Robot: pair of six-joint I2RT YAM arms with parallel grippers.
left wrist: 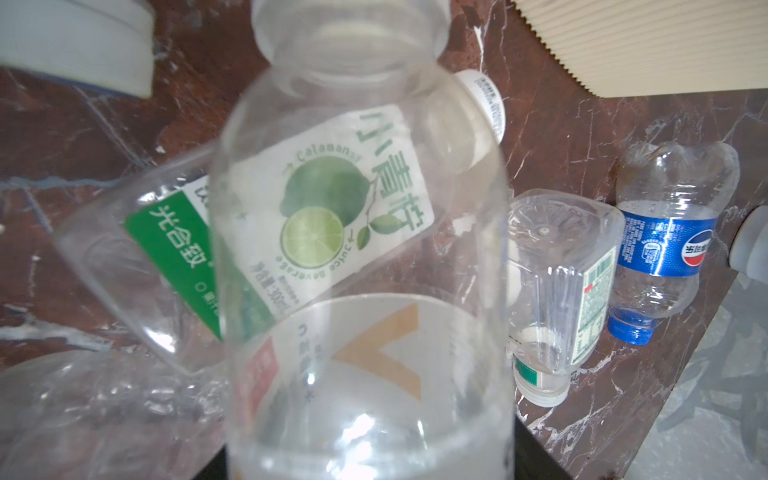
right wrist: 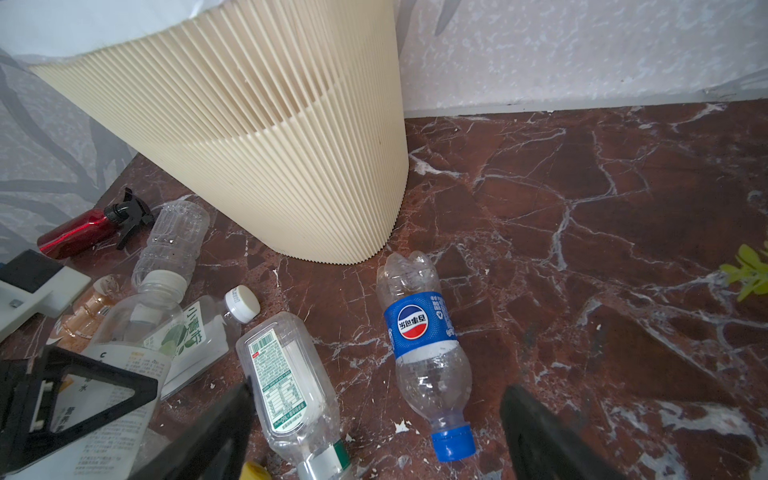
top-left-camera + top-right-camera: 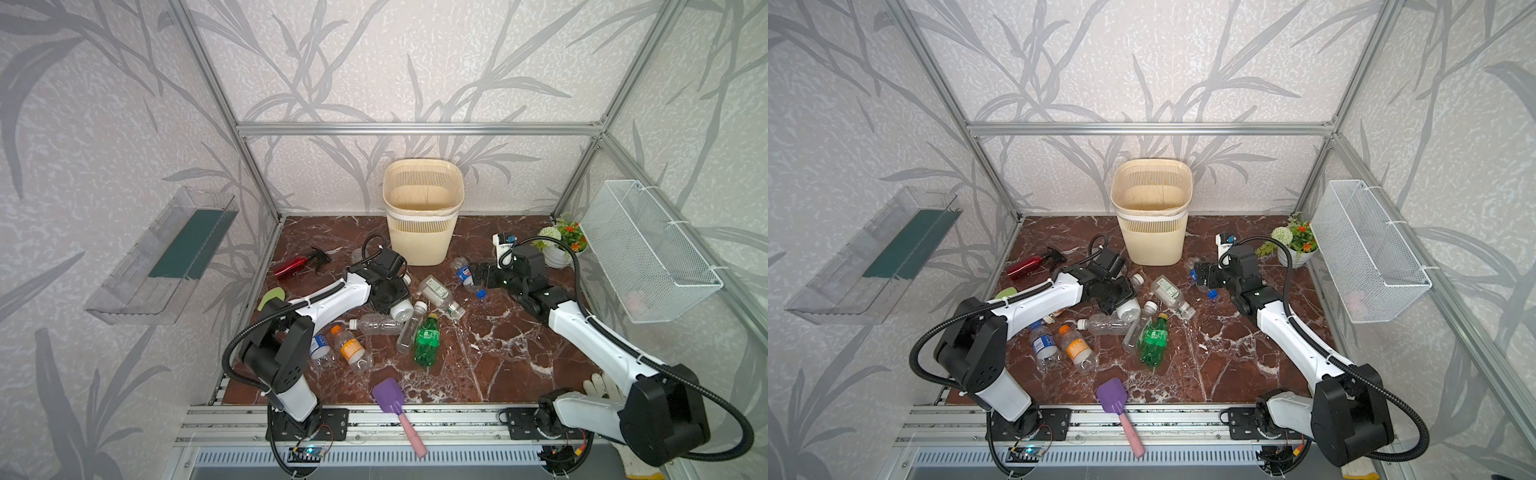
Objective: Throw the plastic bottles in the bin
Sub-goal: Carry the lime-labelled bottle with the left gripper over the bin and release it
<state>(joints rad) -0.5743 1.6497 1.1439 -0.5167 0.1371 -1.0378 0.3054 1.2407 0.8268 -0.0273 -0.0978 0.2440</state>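
Grips with the left fingers (image 1: 528, 457) a broad clear plastic bottle (image 1: 365, 374), smooth-walled and round-shouldered, its white label marked with an orange V. Shows through that thin wall a flatter bottle (image 2: 199, 336) with a lime printed on a pale label and a small ribbed white cap. Holds the right fingers (image 2: 536, 432), black and wedge-shaped, spread wide on either side of a crumpled clear bottle (image 2: 428, 332) with a glossy blue band and a blue cap, lying flat near the foot of the bin (image 3: 419, 241), not visibly touched. Has just beside it a square-shouldered bottle (image 2: 286, 382) with a green-and-white label. Keeps nearer the front a translucent green bottle (image 3: 427, 340) and an orange-capped one (image 3: 351, 349), both on their sides. Sets the cream bin, tapered and finely slatted, upright at the back of the glossy red-brown marbled worktop (image 3: 498, 353).
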